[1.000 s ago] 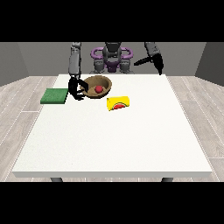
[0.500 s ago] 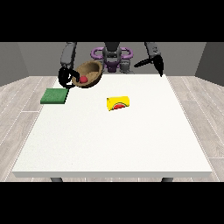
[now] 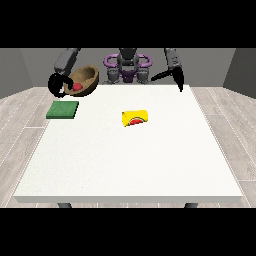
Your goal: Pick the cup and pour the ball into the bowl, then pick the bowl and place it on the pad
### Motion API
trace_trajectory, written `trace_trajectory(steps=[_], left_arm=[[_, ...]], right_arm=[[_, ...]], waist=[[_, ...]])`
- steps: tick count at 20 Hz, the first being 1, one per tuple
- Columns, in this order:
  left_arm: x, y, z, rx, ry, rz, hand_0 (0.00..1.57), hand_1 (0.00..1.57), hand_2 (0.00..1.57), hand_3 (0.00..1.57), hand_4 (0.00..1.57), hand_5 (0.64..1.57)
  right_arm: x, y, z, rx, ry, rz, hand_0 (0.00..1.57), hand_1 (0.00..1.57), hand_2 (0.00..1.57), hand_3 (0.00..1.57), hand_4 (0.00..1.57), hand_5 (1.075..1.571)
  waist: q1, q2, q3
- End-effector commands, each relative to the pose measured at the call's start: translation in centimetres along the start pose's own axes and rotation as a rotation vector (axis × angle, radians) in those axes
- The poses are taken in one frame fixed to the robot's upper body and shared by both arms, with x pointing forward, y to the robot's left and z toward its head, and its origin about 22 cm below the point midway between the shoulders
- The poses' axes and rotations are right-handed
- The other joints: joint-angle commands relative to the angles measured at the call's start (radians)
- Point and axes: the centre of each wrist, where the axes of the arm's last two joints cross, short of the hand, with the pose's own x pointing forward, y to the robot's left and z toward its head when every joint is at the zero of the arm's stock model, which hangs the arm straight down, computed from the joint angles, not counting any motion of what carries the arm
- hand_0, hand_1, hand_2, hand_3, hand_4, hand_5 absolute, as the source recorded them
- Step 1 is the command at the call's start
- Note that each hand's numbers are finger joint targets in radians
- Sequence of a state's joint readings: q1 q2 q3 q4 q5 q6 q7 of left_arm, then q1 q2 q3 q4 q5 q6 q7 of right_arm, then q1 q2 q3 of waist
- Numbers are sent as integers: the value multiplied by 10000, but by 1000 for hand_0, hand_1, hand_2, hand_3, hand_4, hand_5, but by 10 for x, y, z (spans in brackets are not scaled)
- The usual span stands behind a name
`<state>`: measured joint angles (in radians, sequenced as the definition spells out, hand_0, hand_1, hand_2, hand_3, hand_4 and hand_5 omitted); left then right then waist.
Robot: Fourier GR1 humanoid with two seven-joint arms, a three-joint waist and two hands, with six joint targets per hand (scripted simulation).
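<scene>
At the upper left of the frame, the robot hand at the view's left holds the brown wooden bowl tilted in the air, fingers curled on its rim, above the flat green square pad. A small red ball sits inside the bowl. The yellow cup lies on its side near the middle of the white tabletop. The robot hand at the view's right hangs at the upper right with straight fingers, holding nothing.

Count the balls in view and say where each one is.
1. The red ball sits inside the brown bowl, held above the table's far left corner by the hand at the view's left. The yellow cup might hide another.
</scene>
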<state>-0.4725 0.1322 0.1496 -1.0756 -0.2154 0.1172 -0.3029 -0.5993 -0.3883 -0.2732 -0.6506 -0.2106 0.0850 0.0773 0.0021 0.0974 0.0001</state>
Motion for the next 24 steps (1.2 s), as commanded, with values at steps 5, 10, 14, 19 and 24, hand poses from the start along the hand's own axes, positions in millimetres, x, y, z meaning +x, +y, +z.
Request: trace_trajectory(steps=[5,10,14,19,24], left_arm=[[26,-32,-13,542,-1826,-107,0,0,0,0,0,1565],[85,-40,-38,284,-3016,-133,0,0,0,0,0,1564],[96,-18,-30,688,-4039,-295,0,0,0,0,0,1563],[113,-37,-11,766,-4425,-268,0,0,0,0,0,1563],[132,-21,-11,899,-4622,-441,0,0,0,0,0,1563]], right_arm=[[41,-69,9,-46,-1547,-1227,1571,1571,1571,1571,1062,1562],[48,-108,18,-569,-2475,-1190,1571,1571,1571,1442,1031,1563],[56,-148,37,-1031,-3661,-823,1571,1571,1571,351,1024,1569],[88,-165,43,-1382,-4067,-727,1571,1571,1571,0,1037,1569],[92,-167,44,-1385,-4258,-264,1571,1571,1571,436,1031,1571]], waist=[[91,1868,7],[571,2916,18],[801,3922,27],[780,4282,26],[569,4410,22]])
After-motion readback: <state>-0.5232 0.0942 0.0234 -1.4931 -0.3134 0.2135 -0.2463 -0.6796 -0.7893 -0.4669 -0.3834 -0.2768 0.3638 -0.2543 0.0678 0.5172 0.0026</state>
